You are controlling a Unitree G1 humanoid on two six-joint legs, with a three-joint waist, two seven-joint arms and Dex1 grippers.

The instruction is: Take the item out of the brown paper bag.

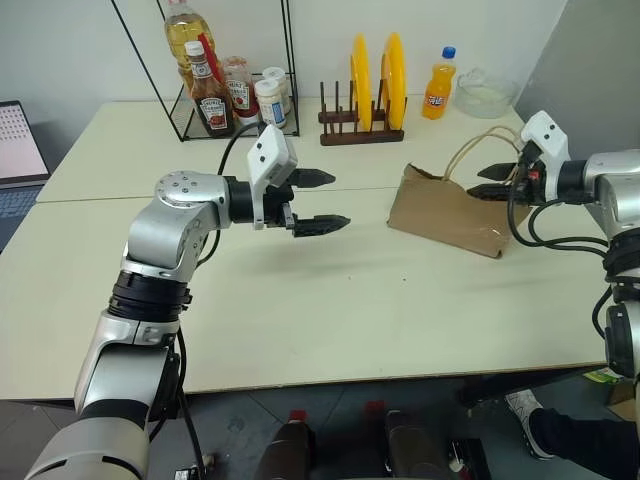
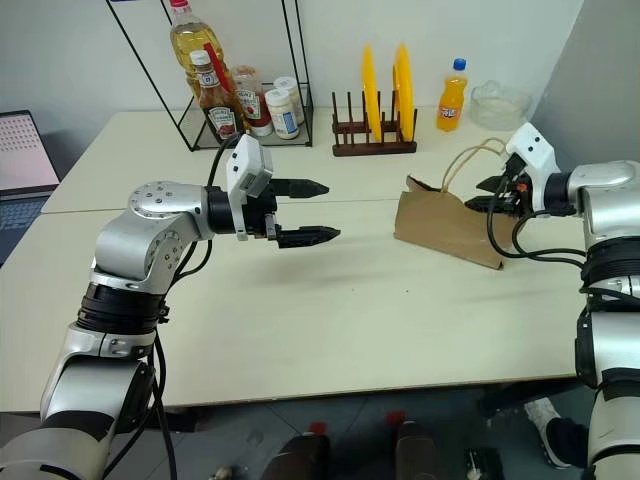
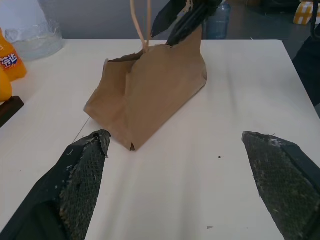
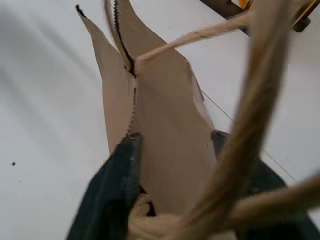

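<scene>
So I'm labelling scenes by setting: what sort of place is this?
Probably a lab mocked up as a kitchen: ketchup and oil in a wire rack, yellow plates in a wooden stand, a laptop at the table's edge.

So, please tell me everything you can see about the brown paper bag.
The brown paper bag is creased kraft paper with a serrated top edge and thin tan cord handles. It lies tilted on the cream table, near the robot's right side. The right gripper has one black finger on each side of its top edge. Its contents are hidden.
</scene>
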